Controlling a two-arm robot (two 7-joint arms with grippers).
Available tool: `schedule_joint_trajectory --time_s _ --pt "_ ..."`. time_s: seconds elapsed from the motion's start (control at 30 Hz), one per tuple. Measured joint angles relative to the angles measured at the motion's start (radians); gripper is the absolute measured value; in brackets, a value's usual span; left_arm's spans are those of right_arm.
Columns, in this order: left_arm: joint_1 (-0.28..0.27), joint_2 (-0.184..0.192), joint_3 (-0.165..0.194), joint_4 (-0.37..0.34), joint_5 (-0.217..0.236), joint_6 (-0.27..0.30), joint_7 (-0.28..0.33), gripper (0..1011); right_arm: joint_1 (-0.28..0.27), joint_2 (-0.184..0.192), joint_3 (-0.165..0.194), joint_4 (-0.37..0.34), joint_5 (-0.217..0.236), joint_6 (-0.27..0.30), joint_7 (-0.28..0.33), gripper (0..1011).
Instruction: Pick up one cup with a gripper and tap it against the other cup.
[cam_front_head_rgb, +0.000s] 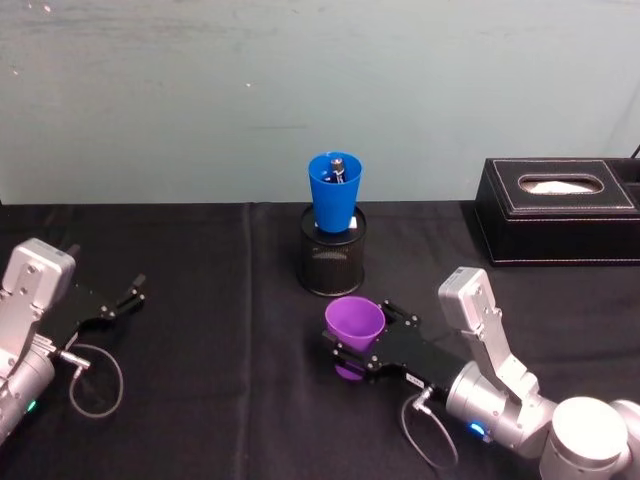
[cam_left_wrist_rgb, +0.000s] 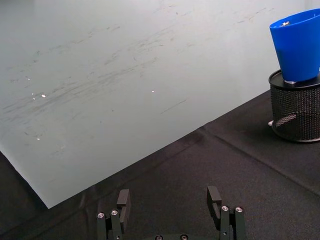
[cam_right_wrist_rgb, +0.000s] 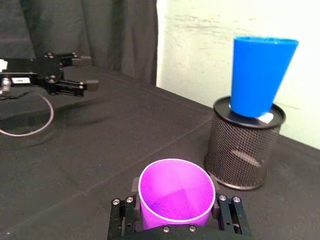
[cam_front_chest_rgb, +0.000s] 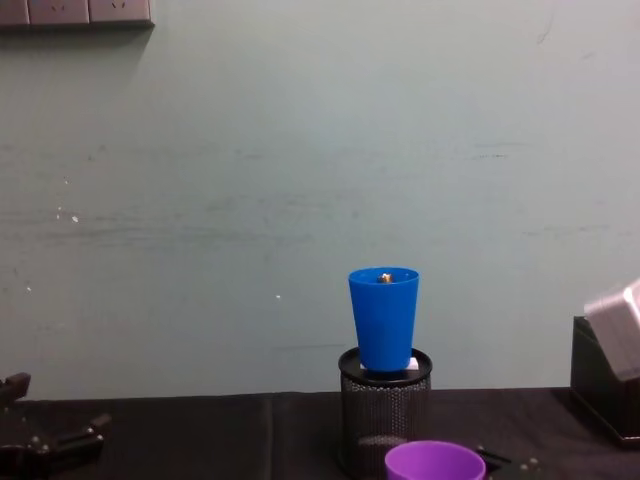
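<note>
Care: our right pincer (cam_front_head_rgb: 360, 338) grips the purple cup (cam_front_head_rgb: 354, 322), so we should tap the blue cup (cam_front_head_rgb: 334, 190) lightly; the left pincer (cam_front_head_rgb: 132, 292) sits open, far left.

The light is soft, even and moderately bright. In the chest view the pale wall (cam_front_chest_rgb: 300, 150) carries tiny white marks toward 9 o'clock. The black bench (cam_front_head_rgb: 230, 400) swallows shadows; the blue cup (cam_left_wrist_rgb: 297, 47) glints at its rim, and the purple cup (cam_right_wrist_rgb: 175, 195) glows.
</note>
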Motion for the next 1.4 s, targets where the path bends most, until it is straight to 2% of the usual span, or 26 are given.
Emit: schedule_joint_trajectory --time_s 0.2,0.4,0.47,0.5,0.6,0.63,0.73,1.0,1.4 --pt "0.0 0.0 0.0 0.0 0.0 0.0 0.0 1000 -0.014 0.014 0.015 -0.083 -0.022 0.034 -0.008 744" --pt "0.0 0.0 0.0 0.0 0.0 0.0 0.0 1000 -0.022 0.032 0.037 -0.204 -0.024 0.123 -0.011 741" --pt "0.0 0.0 0.0 0.0 0.0 0.0 0.0 1000 -0.021 0.04 0.048 -0.26 -0.016 0.171 -0.012 741" --pt "0.0 0.0 0.0 0.0 0.0 0.0 0.0 1000 -0.021 0.04 0.048 -0.26 -0.016 0.171 -0.012 741" --pt "0.0 0.0 0.0 0.0 0.0 0.0 0.0 1000 -0.013 0.05 0.062 -0.326 0.0 0.236 -0.016 741" --pt "0.0 0.0 0.0 0.0 0.0 0.0 0.0 1000 -0.013 0.05 0.062 -0.326 0.0 0.236 -0.016 741" --pt "0.0 0.0 0.0 0.0 0.0 0.0 0.0 1000 0.0 0.056 0.07 -0.364 0.012 0.283 -0.025 741" --pt "0.0 0.0 0.0 0.0 0.0 0.0 0.0 1000 0.02 0.058 0.073 -0.386 0.031 0.317 -0.036 741" --pt "0.0 0.0 0.0 0.0 0.0 0.0 0.0 1000 0.023 0.057 0.072 -0.384 0.036 0.317 -0.036 741"
